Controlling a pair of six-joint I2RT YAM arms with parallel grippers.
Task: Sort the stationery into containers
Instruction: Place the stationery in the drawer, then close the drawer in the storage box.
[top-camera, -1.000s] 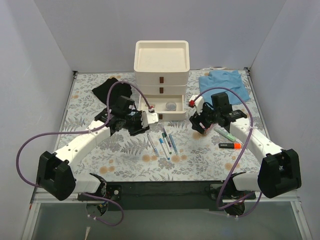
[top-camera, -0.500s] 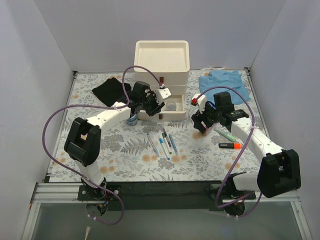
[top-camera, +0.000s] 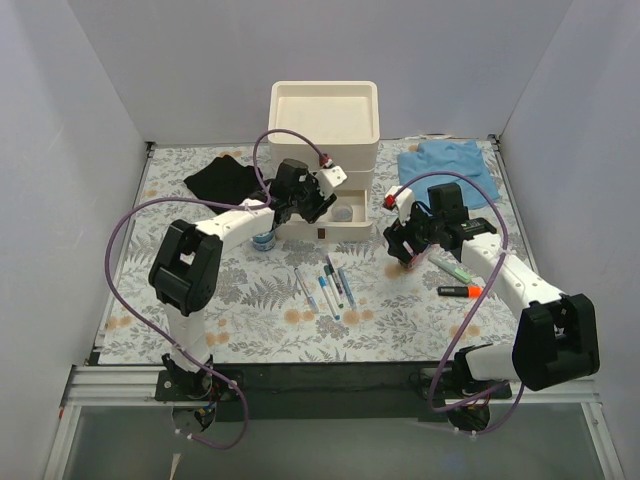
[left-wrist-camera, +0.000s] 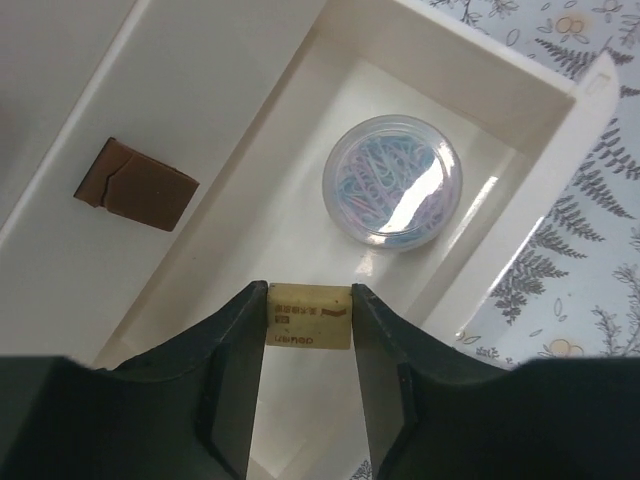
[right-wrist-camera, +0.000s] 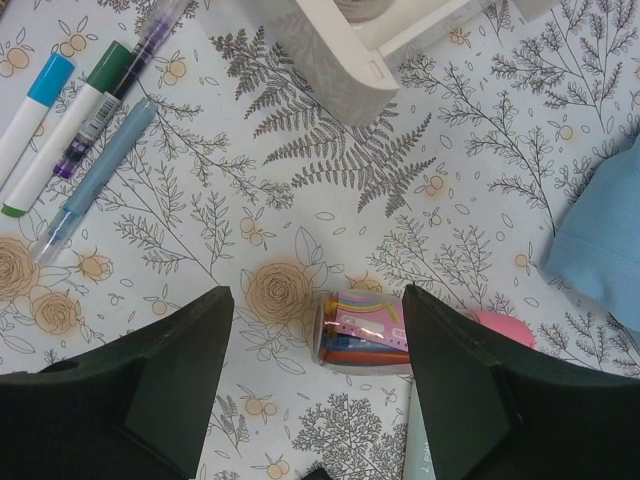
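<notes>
Three drawers in the cream organiser (top-camera: 300, 152), the lowest drawer (top-camera: 350, 231) standing open toward the arms. Inside that drawer, one clear round tub (left-wrist-camera: 392, 190) of pale paper clips. Directly above the same drawer, left fingers (left-wrist-camera: 235, 385) clenched on a small cream block (left-wrist-camera: 310, 316) (printed label, too small to read), with a brown handle (left-wrist-camera: 135, 185) of the next drawer up off to one side.

Just right of the organiser's open drawer, right fingers (right-wrist-camera: 170, 390) released and spread wide, grasping nothing. Hang over a pink-capped clear tube (right-wrist-camera: 362, 331) with coloured pieces inside. Lies flat on the worktop (top-camera: 200, 300), between the two fingers as seen from the wrist; contact cannot be told.

In front of the organiser, a cluster of slim pens (top-camera: 325, 285) side by side. Further to its front right, a green pen (top-camera: 452, 268) and a black marker with orange end (top-camera: 455, 291). Beside the organiser's left front corner, a small blue tub (top-camera: 264, 240). Left of the organiser, a black cloth (top-camera: 225, 180); right of it, a blue cloth (top-camera: 450, 170).
</notes>
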